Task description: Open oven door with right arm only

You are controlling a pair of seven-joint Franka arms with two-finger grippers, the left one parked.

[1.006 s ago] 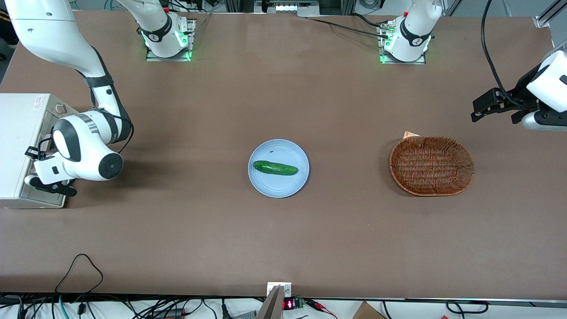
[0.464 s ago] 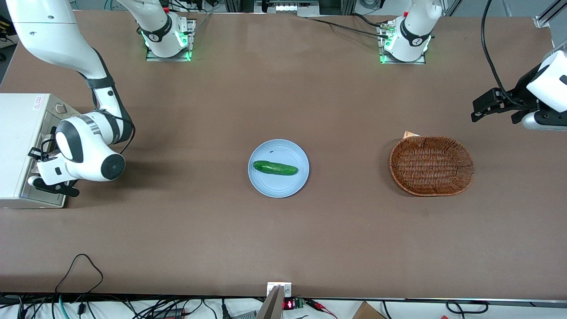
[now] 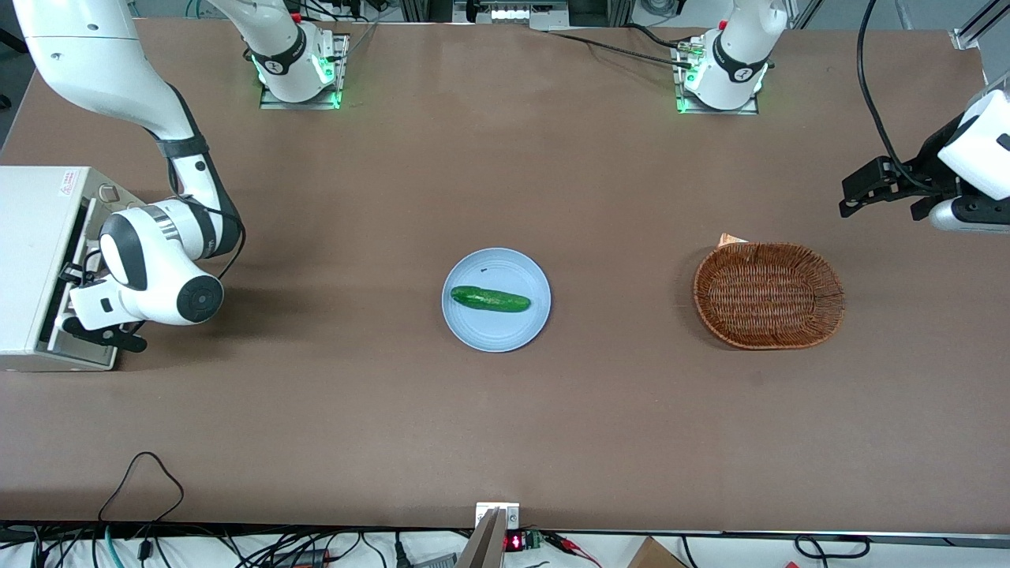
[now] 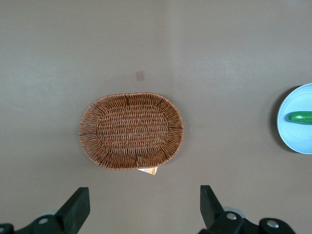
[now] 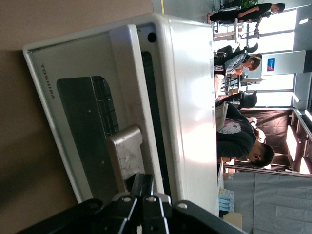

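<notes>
The white toaster oven (image 3: 31,237) stands at the working arm's end of the table. Its oven door (image 3: 88,356) is tilted a little way out at the top, with a dark slit between door and body. The right arm's gripper (image 3: 76,301) is at the door's front, level with the handle. In the right wrist view the door (image 5: 83,126) shows its dark window and silver handle (image 5: 126,153), with a black gap toward the oven body (image 5: 190,97). The gripper (image 5: 145,183) is shut, fingers pressed together against the handle's end with the handle's edge between them.
A blue plate (image 3: 517,331) carrying a cucumber (image 3: 489,299) sits mid-table. A wicker basket (image 3: 768,294) lies toward the parked arm's end and also shows in the left wrist view, basket (image 4: 131,130) beside plate (image 4: 295,136).
The gripper has drawn slightly away from the oven body, and the door's top edge has come out with it, opening a dark slit that was not there a second ago.
</notes>
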